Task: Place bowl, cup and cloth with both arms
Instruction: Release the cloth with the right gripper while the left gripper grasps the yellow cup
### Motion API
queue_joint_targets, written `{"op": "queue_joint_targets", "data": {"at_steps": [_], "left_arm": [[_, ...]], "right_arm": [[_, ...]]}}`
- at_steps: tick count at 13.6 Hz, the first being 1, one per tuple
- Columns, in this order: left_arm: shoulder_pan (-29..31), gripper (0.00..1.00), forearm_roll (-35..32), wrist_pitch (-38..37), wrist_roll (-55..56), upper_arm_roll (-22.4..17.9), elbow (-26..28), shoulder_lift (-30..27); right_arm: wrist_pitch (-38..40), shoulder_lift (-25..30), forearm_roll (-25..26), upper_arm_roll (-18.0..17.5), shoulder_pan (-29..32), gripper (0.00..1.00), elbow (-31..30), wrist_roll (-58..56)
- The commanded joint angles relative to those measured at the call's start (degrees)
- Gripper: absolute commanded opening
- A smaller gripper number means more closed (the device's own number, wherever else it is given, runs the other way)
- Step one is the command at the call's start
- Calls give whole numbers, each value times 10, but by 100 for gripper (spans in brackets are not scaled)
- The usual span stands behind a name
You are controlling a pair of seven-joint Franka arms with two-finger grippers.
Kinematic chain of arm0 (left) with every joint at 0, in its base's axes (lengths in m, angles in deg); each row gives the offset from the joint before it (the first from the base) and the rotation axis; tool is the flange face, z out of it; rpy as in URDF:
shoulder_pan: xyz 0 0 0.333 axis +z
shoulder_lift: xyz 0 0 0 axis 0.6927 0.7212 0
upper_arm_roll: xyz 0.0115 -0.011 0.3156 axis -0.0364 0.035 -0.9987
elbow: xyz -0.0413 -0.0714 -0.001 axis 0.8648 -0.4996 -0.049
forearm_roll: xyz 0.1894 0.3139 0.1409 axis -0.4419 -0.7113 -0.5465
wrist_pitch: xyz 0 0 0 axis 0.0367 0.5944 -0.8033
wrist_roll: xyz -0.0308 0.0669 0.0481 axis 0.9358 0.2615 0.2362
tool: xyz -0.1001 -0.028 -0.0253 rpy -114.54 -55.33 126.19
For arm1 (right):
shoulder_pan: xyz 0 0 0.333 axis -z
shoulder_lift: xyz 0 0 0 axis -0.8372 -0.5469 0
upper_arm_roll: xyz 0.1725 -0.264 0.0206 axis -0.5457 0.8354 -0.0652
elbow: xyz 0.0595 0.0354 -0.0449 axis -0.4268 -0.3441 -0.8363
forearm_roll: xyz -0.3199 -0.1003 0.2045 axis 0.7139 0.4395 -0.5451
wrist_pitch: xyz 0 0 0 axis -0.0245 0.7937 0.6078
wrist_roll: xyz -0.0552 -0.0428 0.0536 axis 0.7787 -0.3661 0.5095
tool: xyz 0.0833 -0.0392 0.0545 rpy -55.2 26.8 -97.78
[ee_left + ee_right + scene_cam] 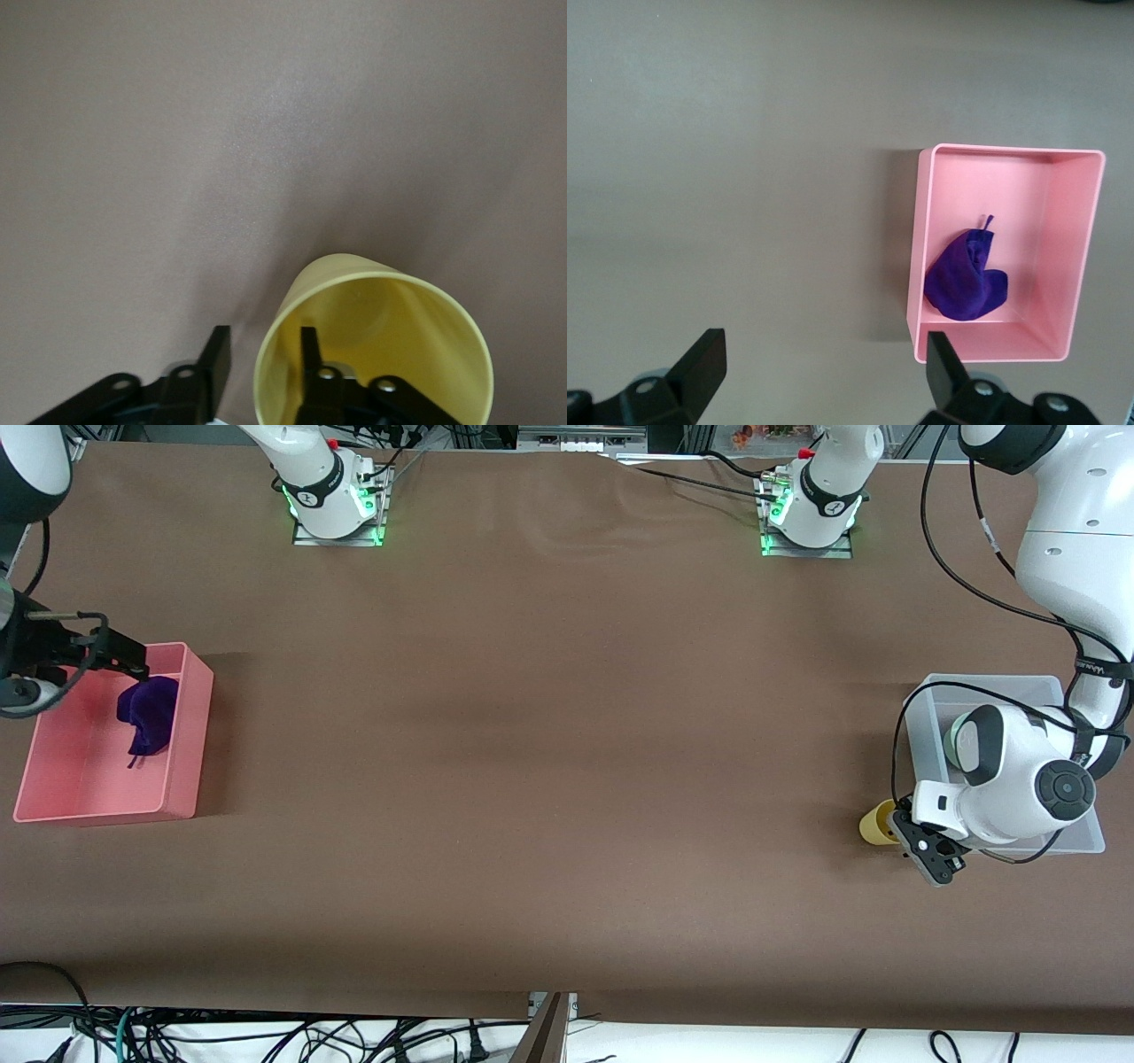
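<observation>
The yellow cup [877, 822] stands on the table beside a clear grey bin [992, 691], toward the left arm's end. My left gripper [905, 825] is closing on the cup. In the left wrist view the left gripper [261, 350] has one finger inside the cup [399, 328] and one outside its wall. A pale mint-green bowl [951, 742] shows in the grey bin, mostly hidden by the left arm. The purple cloth [146, 713] lies in a pink bin [190, 735]. My right gripper [133, 662] is open and empty above that bin's edge. The right wrist view shows the right gripper [824, 354], the cloth [964, 283] and the pink bin [917, 248].
The pink bin is toward the right arm's end of the brown table, the grey bin toward the left arm's end. Both arm bases [337, 505] [811, 514] stand along the edge farthest from the front camera. Cables hang past the edge nearest that camera.
</observation>
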Motion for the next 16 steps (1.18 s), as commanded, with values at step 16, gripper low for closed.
{"op": "queue_joint_targets", "data": {"at_steps": [16], "left_arm": [[155, 0, -53, -328, -54, 25, 17, -133]], "right_arm": [[33, 27, -43, -1, 4, 100, -2, 67]]}}
